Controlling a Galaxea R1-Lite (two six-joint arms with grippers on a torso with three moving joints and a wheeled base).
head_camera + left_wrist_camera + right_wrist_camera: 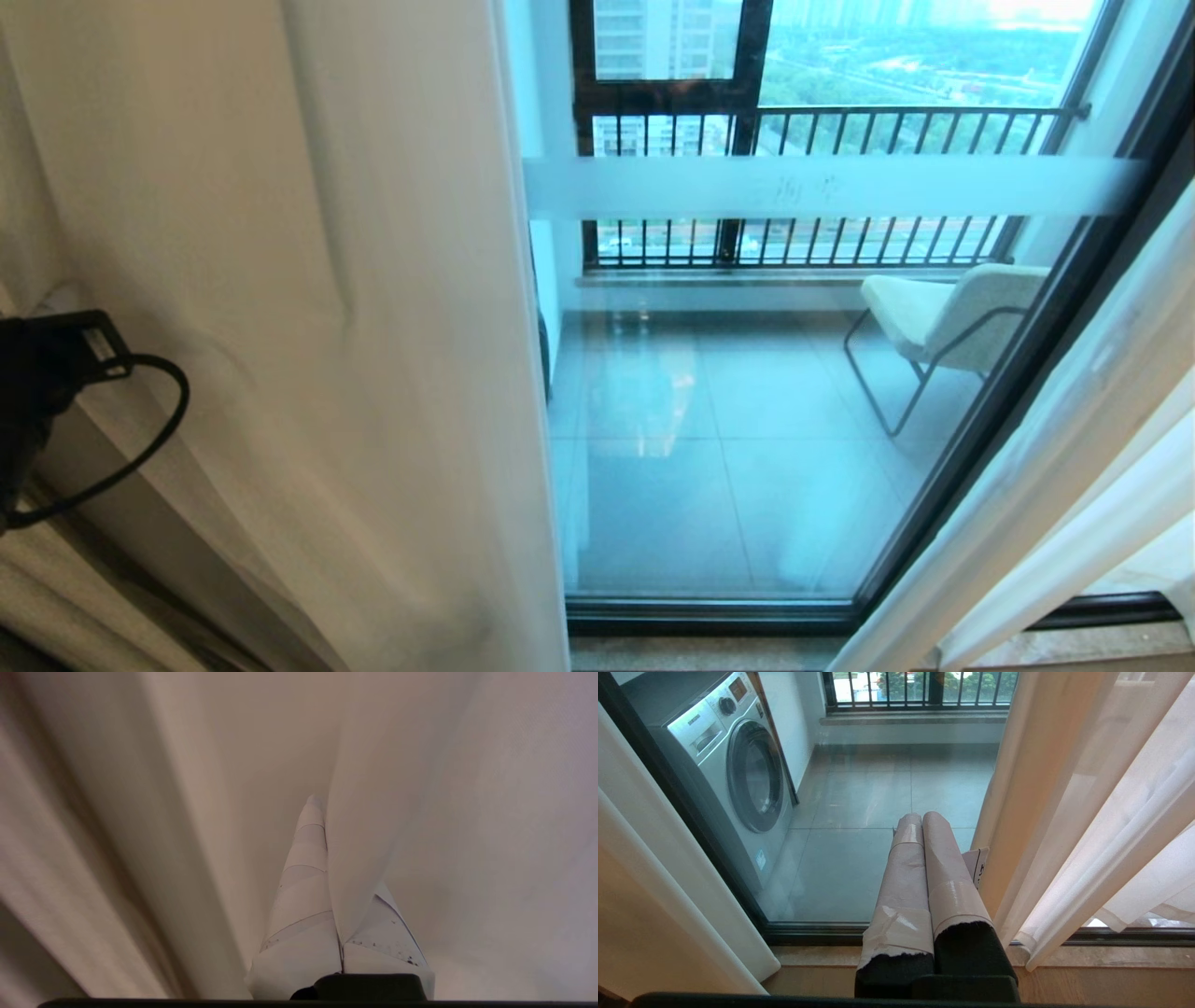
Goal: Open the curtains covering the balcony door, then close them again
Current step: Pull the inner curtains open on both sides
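Two curtains (373,308) are shown parted, exposing the balcony door (747,392) between them. A fold of the left panel is pinched by the closed left gripper (327,812). The right gripper (922,821), fingers pressed together and holding nothing, is seen before the glass.

I am looking into a home, a flat high up in a residential building, at the glass door (794,392) to its balcony. Sheer white curtains (373,327) hang to the floor on either side of the dark-framed glass. Beyond it lies a tiled balcony floor (709,467) with a pale cushioned chair (943,313) on thin metal legs. In the right wrist view a silver front-loading washing machine (733,774) stands on the balcony by the wall. A black railing (840,187) guards the outer window, and past it I see apartment towers (653,37) and green trees far below.
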